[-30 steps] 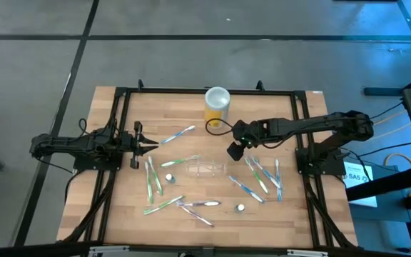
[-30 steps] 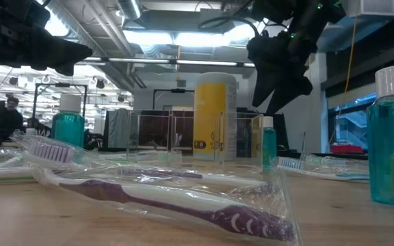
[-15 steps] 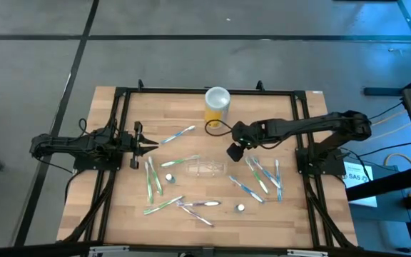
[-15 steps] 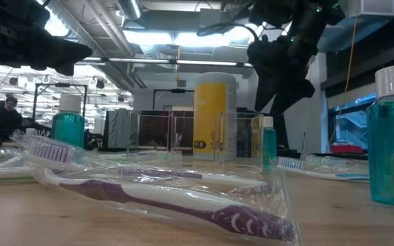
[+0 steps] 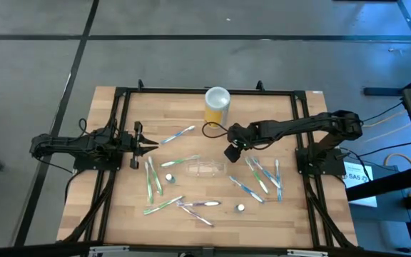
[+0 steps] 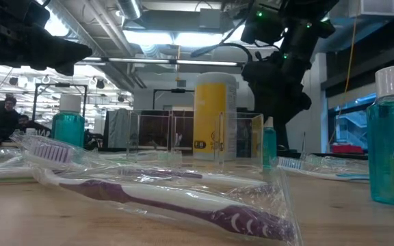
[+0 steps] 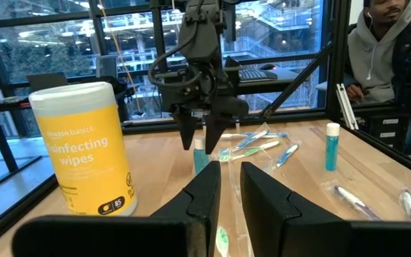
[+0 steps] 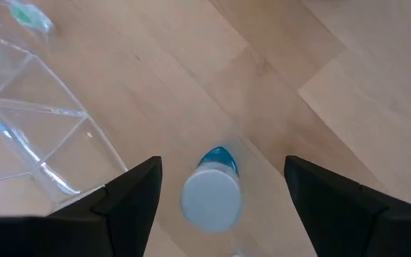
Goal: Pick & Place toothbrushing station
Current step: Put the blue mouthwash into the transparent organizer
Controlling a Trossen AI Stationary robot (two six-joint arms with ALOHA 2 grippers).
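Plainly clear and compartmented, the toothbrushing station (image 5: 205, 169) lies beside the wide-open, empty right end effector (image 5: 231, 153).

Legible text appears on one tabletop item only: the yellow cylindrical canister (image 7: 83, 150) with a white lid. In the left wrist view its label reads "amazon basics" in small lettering, with "Disinfecting wipes" in larger white lettering below; the first letter of "Disinfecting" is partly cut off by the canister's curve. A small dark mark sits at the lower edge of the label, too small to read. In the low view the same canister shows a small dark square on its label, not legible. The teal bottles (image 6: 392, 133) carry no readable print.
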